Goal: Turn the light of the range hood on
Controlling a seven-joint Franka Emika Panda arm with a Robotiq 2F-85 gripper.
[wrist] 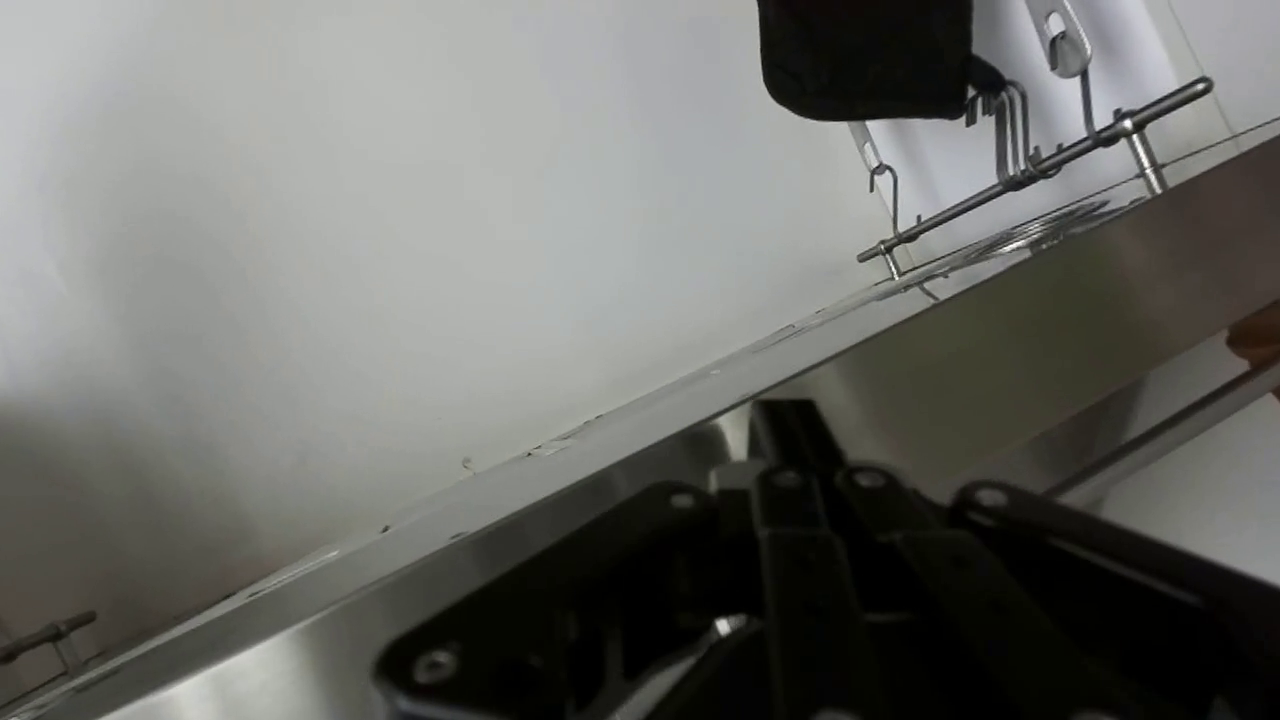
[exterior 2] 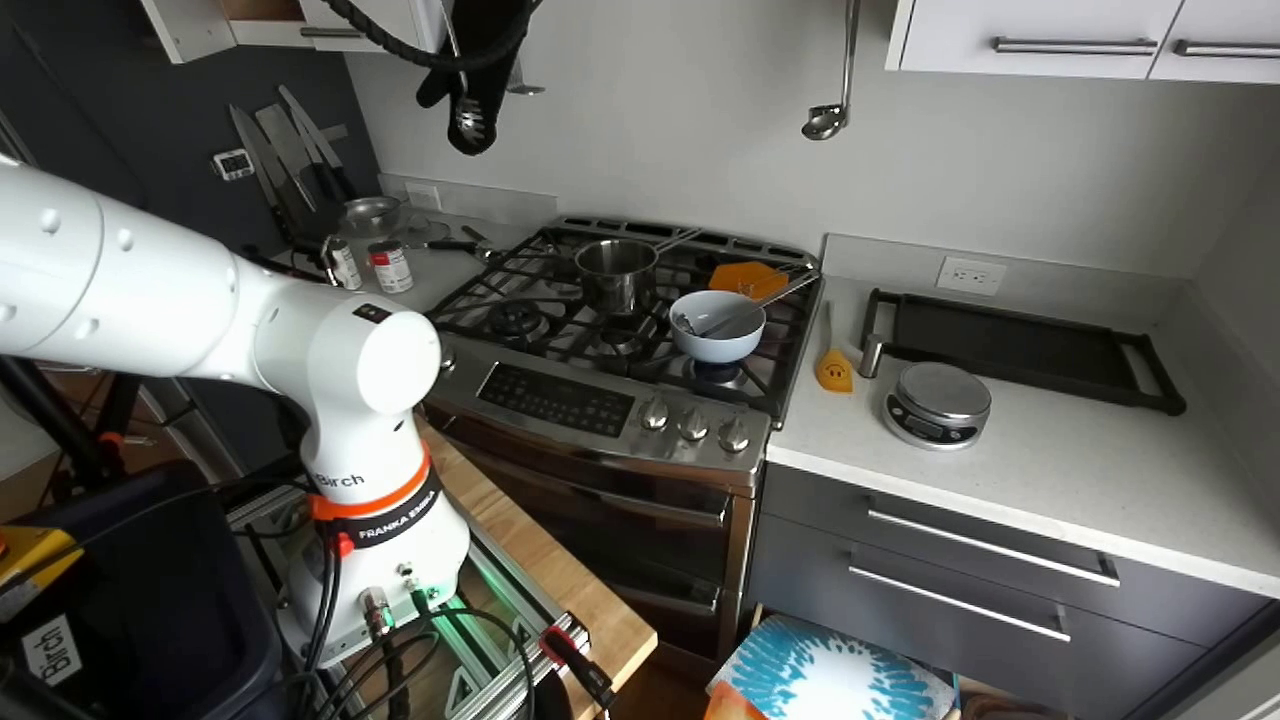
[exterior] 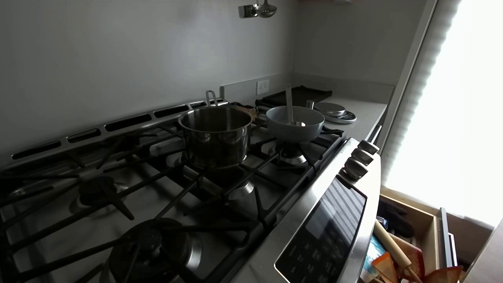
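The range hood [wrist: 990,370] shows in the wrist view as a brushed steel band running diagonally from lower left to upper right. My gripper [wrist: 786,406] is shut and empty, with its fingertips pressed together in front of the steel band. Whether the tips touch the steel, I cannot tell. The fingers hide the part of the hood behind them, and no switch shows. The light is out of view, and I see no warm yellowish glow on the steel. In both exterior views the hood and gripper are out of view; the white arm [exterior 2: 200,290] shows in an exterior view.
Steel rails with hooks [wrist: 1010,185] stick out near the hood, with a dark mitt [wrist: 865,60] hanging there. Below is the stove with a steel pot [exterior: 216,145] and a light blue-grey bowl [exterior 2: 718,345]. Ladles [exterior 2: 826,121] hang on the wall side.
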